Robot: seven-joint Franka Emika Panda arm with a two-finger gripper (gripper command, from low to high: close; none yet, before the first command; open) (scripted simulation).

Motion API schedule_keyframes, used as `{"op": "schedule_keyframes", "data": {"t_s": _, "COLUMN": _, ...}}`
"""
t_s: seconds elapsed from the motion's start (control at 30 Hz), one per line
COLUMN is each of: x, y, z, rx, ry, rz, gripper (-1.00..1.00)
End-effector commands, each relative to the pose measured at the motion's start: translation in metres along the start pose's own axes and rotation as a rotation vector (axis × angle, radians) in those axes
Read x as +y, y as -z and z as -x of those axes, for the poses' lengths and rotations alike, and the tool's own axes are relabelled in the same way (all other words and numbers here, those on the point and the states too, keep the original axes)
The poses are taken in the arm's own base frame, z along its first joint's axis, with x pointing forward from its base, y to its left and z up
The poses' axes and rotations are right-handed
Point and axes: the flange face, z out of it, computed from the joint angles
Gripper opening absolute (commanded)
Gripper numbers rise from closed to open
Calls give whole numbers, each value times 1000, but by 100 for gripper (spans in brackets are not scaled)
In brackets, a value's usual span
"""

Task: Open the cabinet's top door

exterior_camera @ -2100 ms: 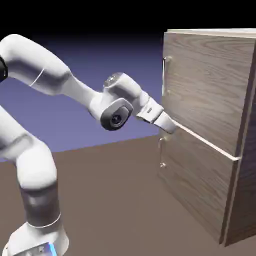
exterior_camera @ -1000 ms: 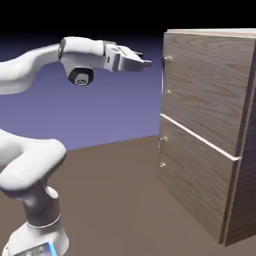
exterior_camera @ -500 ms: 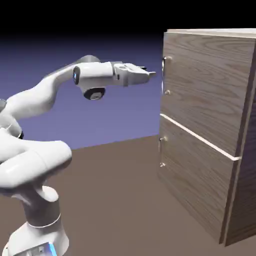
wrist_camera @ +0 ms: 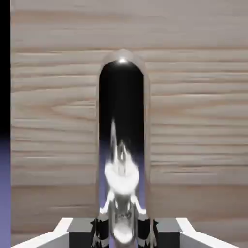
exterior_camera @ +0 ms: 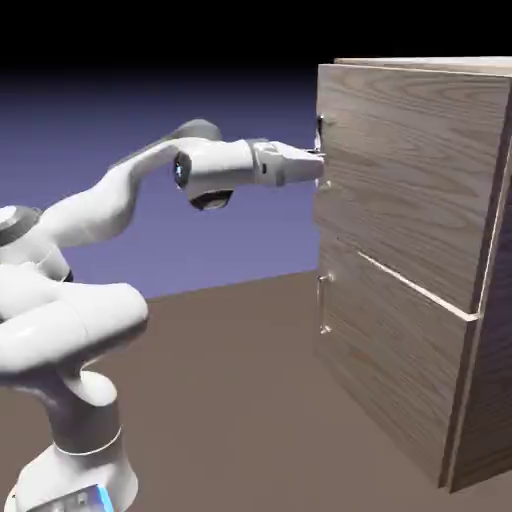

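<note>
**End Effector Clamped on Upper Handle of Cabinet Door**

The end effector (wrist_camera: 123, 231) had its two fingertips closed on the slim, mirror-bright metal bar handle (wrist_camera: 121, 177) of the top door (exterior_camera: 415, 170). Its hand pointed almost level toward the exterior view's right, and the white, smoothly rounded arm (exterior_camera: 95, 212) bent behind it. The top door, a flat panel of grey-brown wood grain, stood slightly ajar at its handle side. Beneath it, the similar lower door (exterior_camera: 390, 365) was closed on the boxy cabinet (exterior_camera: 497, 380).
</note>
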Motion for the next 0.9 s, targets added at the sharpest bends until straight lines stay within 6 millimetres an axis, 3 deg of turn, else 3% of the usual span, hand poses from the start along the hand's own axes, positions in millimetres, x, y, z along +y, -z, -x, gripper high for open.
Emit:
{"op": "schedule_keyframes", "data": {"t_s": 0.0, "x": 3, "y": 10, "z": -3, "rx": -17, "ry": 0, "rz": -17, "gripper": -100}}
{"op": "schedule_keyframes", "data": {"t_s": 0.27, "x": 33, "y": 92, "z": -33, "rx": -171, "ry": 0, "rz": -171, "gripper": -100}}
{"op": "schedule_keyframes", "data": {"t_s": 0.4, "x": 50, "y": 124, "z": -50, "rx": -236, "ry": 0, "rz": -236, "gripper": -100}}
{"op": "schedule_keyframes", "data": {"t_s": 0.87, "x": 97, "y": 190, "z": -97, "rx": -392, "ry": 0, "rz": -391, "gripper": -100}}
